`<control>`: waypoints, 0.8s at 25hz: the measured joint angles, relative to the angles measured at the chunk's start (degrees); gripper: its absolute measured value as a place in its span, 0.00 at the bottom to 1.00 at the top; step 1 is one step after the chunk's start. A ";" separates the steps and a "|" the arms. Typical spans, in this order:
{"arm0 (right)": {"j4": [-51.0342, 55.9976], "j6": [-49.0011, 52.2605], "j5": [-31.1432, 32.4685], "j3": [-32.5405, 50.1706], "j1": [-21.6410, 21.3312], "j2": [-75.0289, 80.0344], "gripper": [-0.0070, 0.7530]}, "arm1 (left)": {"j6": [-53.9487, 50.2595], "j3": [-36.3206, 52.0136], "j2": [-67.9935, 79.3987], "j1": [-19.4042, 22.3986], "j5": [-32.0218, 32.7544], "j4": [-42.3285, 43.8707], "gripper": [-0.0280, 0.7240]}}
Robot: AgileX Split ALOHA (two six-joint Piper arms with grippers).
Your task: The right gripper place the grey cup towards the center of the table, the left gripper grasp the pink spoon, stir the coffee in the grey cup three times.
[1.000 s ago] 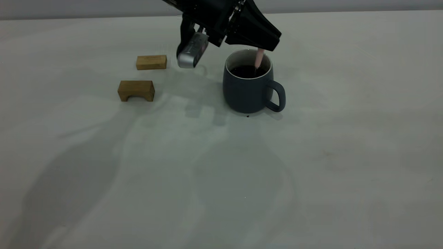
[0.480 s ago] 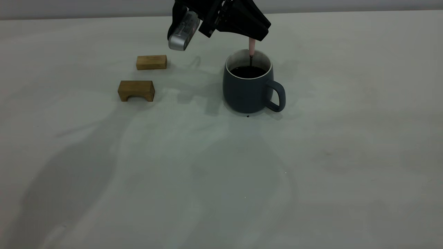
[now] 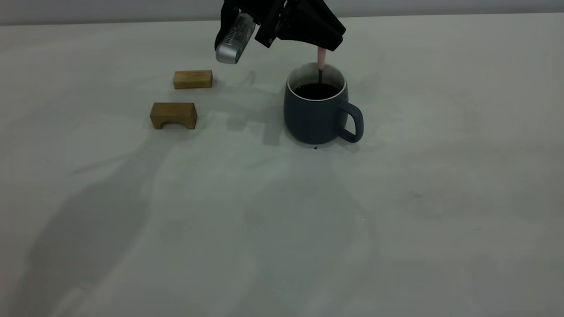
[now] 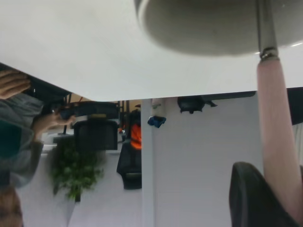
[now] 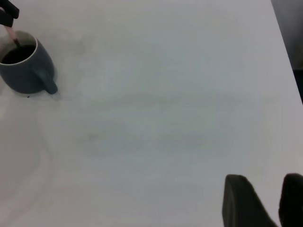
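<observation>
The grey cup (image 3: 315,116) stands upright near the middle of the table (image 3: 282,211), handle to the right, with dark coffee (image 3: 316,91) inside. My left gripper (image 3: 321,46) hovers just above the rim, shut on the pink spoon (image 3: 321,59). The spoon hangs almost vertical with its metal neck dipping into the coffee. In the left wrist view one black finger (image 4: 251,198) presses the spoon's pink handle (image 4: 277,123), and the cup (image 4: 208,23) lies beyond. The right wrist view shows the cup (image 5: 23,71) far off; my right gripper (image 5: 278,205) is partly open, holding nothing, above bare table.
Two wooden blocks lie left of the cup: a flat one (image 3: 192,79) and an arch-shaped one (image 3: 173,115). The table's edge (image 5: 289,61) runs near my right gripper. A person's hand (image 4: 12,82) shows beyond the table in the left wrist view.
My left gripper shifted slightly left, bringing the spoon from a tilt to nearly vertical in the cup. Over the last half second it barely moved.
</observation>
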 joint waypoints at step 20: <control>0.00 0.00 0.00 0.00 0.00 0.00 0.32 | 2.78 -18.32 -4.09 0.00 3.55 26.85 0.59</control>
